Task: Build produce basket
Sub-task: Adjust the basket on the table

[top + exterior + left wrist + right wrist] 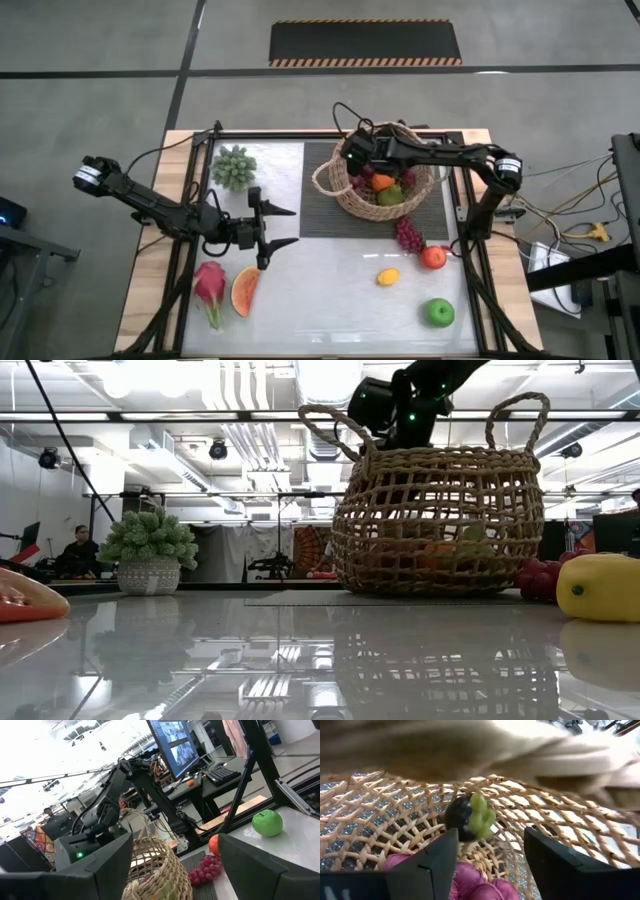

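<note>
Round woven basket (352, 193) on the dark mat (318, 210) near the far right part of the table (330, 300). Inside the basket: an orange (382, 182), something green (390, 196) and a bit of purple grapes (361, 184). From the right wrist view, a dark mangosteen (469, 818) with a green cap lying against the basket wall, and purple grapes just under it.

Right gripper (357, 153) reaching over the far left rim of the basket. Fingers spread apart, pinching nothing, with the mangosteen seen in the gap between them but not touched.

Left gripper (281, 226) over bare table, left of the mat. Fingers spread wide, nothing between them.

More fruit still out on the table. Red grapes (408, 235) just beside the basket, on the near right side. Tomato (433, 257) touching or almost touching those grapes. Lemon (388, 276) a little nearer and to the left of the tomato. Green apple (439, 312) near the front right corner, well apart from the rest. Pink dragon fruit (210, 285) and watermelon slice (244, 291) side by side at the front left, just beside each other.

Small green plant (234, 166) in a pot at the far left of the table.

Far off in the room, in the low view, a person (76, 553) sitting behind the plant.
</note>
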Controlling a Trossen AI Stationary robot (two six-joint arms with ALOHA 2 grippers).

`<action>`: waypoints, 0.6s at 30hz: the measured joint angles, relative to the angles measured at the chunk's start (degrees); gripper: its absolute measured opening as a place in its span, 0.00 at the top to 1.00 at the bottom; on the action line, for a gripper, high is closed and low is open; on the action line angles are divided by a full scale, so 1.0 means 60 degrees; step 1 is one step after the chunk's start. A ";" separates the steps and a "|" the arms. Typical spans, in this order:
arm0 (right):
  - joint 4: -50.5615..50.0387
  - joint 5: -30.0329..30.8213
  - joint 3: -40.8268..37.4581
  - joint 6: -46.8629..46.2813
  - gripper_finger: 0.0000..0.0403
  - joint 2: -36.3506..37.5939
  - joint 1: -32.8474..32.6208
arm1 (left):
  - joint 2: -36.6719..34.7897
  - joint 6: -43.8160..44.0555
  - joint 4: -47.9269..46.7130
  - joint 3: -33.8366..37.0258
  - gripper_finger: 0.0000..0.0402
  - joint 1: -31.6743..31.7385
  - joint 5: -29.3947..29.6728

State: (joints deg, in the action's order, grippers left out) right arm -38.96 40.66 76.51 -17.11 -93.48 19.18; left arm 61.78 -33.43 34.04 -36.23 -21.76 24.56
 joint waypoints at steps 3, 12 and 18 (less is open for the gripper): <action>-0.0124 -0.0007 -0.0002 0.0037 0.45 0.0227 -0.0004 | 0.0000 0.0000 0.0000 0.0000 0.32 0.0000 0.0000; -0.0652 -0.0589 -0.0011 -0.0057 0.44 0.1434 -0.0941 | 0.0009 0.0043 0.0000 -0.0002 0.32 0.0000 0.0000; -0.0686 -0.0616 -0.0011 -0.0268 0.44 0.2068 -0.1343 | 0.0128 0.1266 0.0009 -0.0004 0.32 -0.0001 -0.0001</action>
State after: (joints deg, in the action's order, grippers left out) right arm -43.08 36.97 76.44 -18.72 -81.08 11.12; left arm 62.55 -25.83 34.09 -36.25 -21.76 24.55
